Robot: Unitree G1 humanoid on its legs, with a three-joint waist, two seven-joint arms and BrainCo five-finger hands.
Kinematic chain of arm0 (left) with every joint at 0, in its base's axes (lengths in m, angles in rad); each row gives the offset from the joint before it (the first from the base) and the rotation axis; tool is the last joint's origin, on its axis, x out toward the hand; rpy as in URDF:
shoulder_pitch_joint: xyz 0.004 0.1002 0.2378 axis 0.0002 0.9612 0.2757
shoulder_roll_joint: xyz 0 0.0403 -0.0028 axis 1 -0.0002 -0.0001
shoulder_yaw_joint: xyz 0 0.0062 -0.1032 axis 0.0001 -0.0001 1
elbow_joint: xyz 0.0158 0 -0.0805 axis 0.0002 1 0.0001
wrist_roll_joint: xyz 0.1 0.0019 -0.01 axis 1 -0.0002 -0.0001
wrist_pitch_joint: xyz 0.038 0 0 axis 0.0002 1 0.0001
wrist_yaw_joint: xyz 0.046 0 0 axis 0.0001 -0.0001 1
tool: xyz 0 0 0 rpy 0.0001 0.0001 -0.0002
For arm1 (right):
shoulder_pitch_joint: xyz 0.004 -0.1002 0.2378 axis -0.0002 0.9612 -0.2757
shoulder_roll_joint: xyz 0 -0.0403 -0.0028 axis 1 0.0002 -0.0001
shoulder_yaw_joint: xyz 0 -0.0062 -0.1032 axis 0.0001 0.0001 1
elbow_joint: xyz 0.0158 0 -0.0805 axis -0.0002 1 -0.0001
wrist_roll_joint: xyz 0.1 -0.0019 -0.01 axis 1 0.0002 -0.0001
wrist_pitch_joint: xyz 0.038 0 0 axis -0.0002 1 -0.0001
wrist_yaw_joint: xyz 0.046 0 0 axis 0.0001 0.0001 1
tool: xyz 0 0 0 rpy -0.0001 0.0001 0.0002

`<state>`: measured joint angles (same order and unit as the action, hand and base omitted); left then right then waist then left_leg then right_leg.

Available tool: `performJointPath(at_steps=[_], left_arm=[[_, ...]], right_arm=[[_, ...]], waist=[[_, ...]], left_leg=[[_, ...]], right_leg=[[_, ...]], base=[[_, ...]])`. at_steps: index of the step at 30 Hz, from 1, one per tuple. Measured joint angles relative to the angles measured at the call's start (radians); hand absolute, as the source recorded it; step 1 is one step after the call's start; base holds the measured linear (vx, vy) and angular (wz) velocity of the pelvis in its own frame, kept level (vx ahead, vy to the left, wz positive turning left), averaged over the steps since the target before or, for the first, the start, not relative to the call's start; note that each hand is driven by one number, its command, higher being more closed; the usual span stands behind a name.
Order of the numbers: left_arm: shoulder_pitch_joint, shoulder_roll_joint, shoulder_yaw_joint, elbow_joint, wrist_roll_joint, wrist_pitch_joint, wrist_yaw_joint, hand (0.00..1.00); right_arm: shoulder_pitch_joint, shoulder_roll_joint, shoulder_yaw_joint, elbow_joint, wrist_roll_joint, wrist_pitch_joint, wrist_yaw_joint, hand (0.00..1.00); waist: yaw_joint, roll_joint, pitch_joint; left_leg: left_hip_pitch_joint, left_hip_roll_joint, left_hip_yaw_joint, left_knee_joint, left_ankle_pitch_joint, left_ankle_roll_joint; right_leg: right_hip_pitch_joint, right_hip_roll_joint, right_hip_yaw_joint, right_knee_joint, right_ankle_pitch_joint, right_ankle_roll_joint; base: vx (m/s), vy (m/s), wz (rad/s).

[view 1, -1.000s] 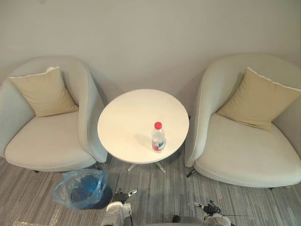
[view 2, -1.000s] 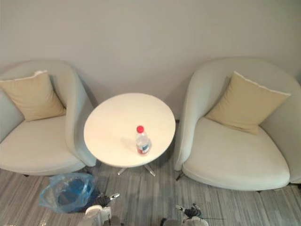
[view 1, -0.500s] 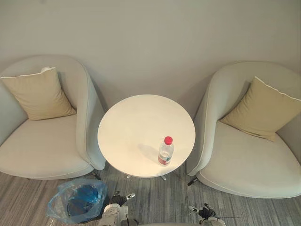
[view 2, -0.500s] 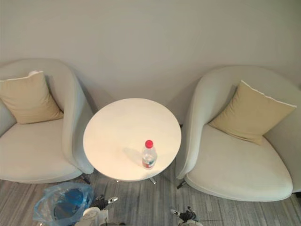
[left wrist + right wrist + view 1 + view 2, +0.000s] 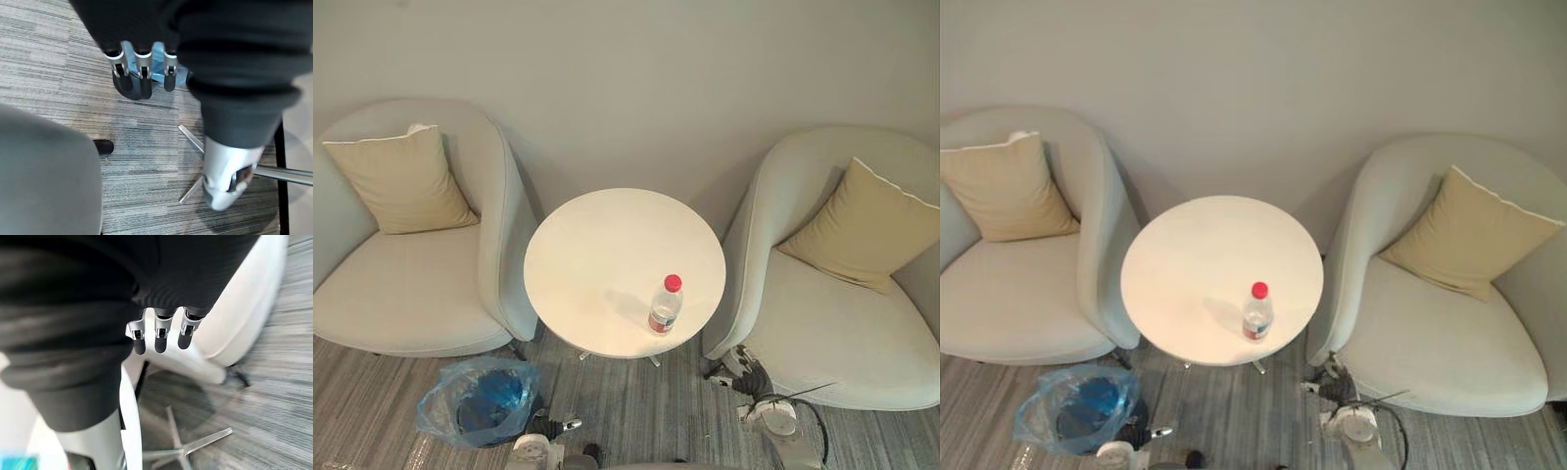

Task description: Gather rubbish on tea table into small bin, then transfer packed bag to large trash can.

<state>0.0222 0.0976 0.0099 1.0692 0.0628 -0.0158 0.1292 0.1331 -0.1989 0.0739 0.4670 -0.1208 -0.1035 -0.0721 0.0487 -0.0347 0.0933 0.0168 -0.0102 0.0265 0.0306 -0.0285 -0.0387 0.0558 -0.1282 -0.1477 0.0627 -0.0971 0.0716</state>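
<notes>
A clear plastic bottle (image 5: 665, 305) with a red cap stands upright near the front right edge of the round white tea table (image 5: 597, 255). On the floor left of the table sits the small dark bin lined with a blue bag (image 5: 478, 399). My left hand (image 5: 548, 431) hangs low beside the bin, open and empty; its fingers (image 5: 139, 73) hang over the blue bag (image 5: 157, 68). My right hand (image 5: 749, 377) is raised by the table's right side, below the bottle, fingers (image 5: 159, 335) relaxed and holding nothing.
Two pale armchairs flank the table, the left one (image 5: 411, 294) and the right one (image 5: 842, 343), each with a tan cushion. The table's metal legs (image 5: 195, 445) spread over grey striped carpet. A wall stands behind.
The camera has shifted a little. My right hand has risen from the lower edge up toward the table's right side. The bottle and the bin stay put.
</notes>
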Motion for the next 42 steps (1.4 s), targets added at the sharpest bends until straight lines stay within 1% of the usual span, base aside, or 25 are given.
performJointPath(at_steps=[1, 5, 6, 8, 9, 13, 16, 21, 28, 30, 36, 42], left_arm=[[0.0, 0.0, 0.0, -0.001, 0.003, 0.0, 0.0, 0.0], [0.002, 0.002, -0.01, -0.011, 0.026, -0.003, -0.001, 0.0], [0.006, 0.002, -0.012, -0.019, 0.031, -0.006, -0.001, 0.0], [0.006, 0.004, -0.027, -0.019, 0.034, -0.014, 0.0, 0.0], [0.006, 0.005, -0.03, -0.021, 0.036, -0.017, 0.0, 0.0], [0.006, 0.005, -0.033, -0.028, 0.041, -0.018, 0.002, 0.0], [0.006, 0.006, -0.047, -0.043, 0.053, -0.019, 0.003, 0.0], [0.006, 0.006, -0.067, -0.059, 0.053, -0.02, 0.004, 0.0], [0.005, 0.006, -0.068, -0.06, 0.053, -0.02, 0.002, 0.0], [0.004, 0.005, -0.07, -0.064, 0.053, -0.021, 0.002, 0.0], [0.002, 0.006, -0.078, -0.066, 0.053, -0.021, 0.003, 0.0], [-0.002, 0.005, -0.087, -0.07, 0.051, -0.021, 0.002, 0.0]], right_arm=[[0.001, -0.001, 0.003, -0.008, 0.0, -0.001, 0.002, 0.0], [0.008, -0.027, 0.032, -0.101, -0.063, -0.022, 0.014, 0.0], [0.005, -0.042, 0.041, -0.11, -0.078, -0.031, 0.013, 0.0], [0.006, -0.055, 0.051, -0.133, -0.093, -0.034, 0.012, 0.0], [0.004, -0.057, 0.052, -0.146, -0.116, -0.038, 0.008, 0.0], [-0.008, -0.059, 0.065, -0.147, -0.125, -0.044, -0.025, 0.0], [-0.013, -0.059, 0.068, -0.147, -0.125, -0.044, -0.038, 0.0], [-0.035, -0.056, 0.069, -0.147, -0.123, -0.044, -0.059, 0.0], [-0.051, -0.035, 0.078, -0.134, -0.111, -0.041, -0.065, 0.0], [-0.071, -0.032, 0.087, -0.11, -0.093, -0.04, -0.065, 0.0], [-0.112, 0.007, 0.089, -0.058, -0.054, -0.032, -0.065, 0.0], [-0.139, 0.009, 0.092, -0.053, -0.027, -0.023, -0.076, 0.0]], waist=[[0.0, 0.0, 0.0], [0.0, 0.003, 0.003], [0.001, 0.004, 0.004], [0.002, 0.006, 0.005], [0.002, 0.009, 0.007], [0.002, 0.013, 0.014], [0.001, 0.016, 0.026], [0.002, 0.029, 0.046], [0.004, 0.03, 0.047], [0.01, 0.03, 0.047], [0.012, 0.033, 0.052], [0.02, 0.033, 0.053]], left_leg=[[0.0, -0.001, -0.002, 0.0, 0.0, 0.0], [0.0, -0.008, -0.046, 0.0, 0.001, 0.001], [-0.001, -0.009, -0.055, -0.002, 0.001, 0.001], [0.0, -0.012, -0.07, -0.011, 0.006, 0.004], [-0.001, -0.013, -0.077, -0.014, 0.007, 0.004], [-0.002, -0.016, -0.105, -0.016, 0.007, 0.004], [-0.001, -0.018, -0.126, -0.016, 0.007, 0.004], [-0.001, -0.018, -0.132, -0.022, 0.007, 0.004], [-0.016, -0.02, -0.148, -0.027, 0.008, 0.002], [-0.019, -0.019, -0.15, -0.028, 0.008, 0.002], [-0.02, -0.02, -0.152, -0.033, 0.008, 0.002], [-0.047, -0.023, -0.179, -0.033, 0.015, 0.0]], right_leg=[[0.0, 0.0, 0.0, 0.0, 0.0, 0.0], [0.014, 0.0, -0.008, -0.022, 0.008, 0.005], [0.015, 0.0, -0.01, -0.025, 0.009, 0.005], [0.016, 0.0, -0.013, -0.03, 0.01, 0.005], [0.016, 0.0, -0.015, -0.034, 0.011, 0.006], [0.024, 0.0, -0.021, -0.037, 0.012, 0.006], [0.041, 0.001, -0.042, -0.052, 0.013, 0.007], [0.042, 0.001, -0.045, -0.053, 0.013, 0.007], [0.036, 0.002, -0.06, -0.061, 0.013, 0.007], [0.036, 0.003, -0.061, -0.064, 0.013, 0.006], [0.035, 0.003, -0.062, -0.066, 0.012, 0.006], [0.021, 0.003, -0.084, -0.066, 0.012, 0.006]], base=[[-0.04, 0.014, 0.06], [-0.02, -0.002, 0.07], [0.0, -0.009, 0.08], [0.01, -0.007, 0.05], [0.02, -0.008, 0.05], [0.03, -0.011, 0.06], [0.02, -0.013, 0.17], [0.0, -0.004, 0.02], [0.0, -0.002, 0.05], [0.0, -0.004, 0.03], [0.0, 0.0, 0.0], [-0.01, -0.002, 0.14]])
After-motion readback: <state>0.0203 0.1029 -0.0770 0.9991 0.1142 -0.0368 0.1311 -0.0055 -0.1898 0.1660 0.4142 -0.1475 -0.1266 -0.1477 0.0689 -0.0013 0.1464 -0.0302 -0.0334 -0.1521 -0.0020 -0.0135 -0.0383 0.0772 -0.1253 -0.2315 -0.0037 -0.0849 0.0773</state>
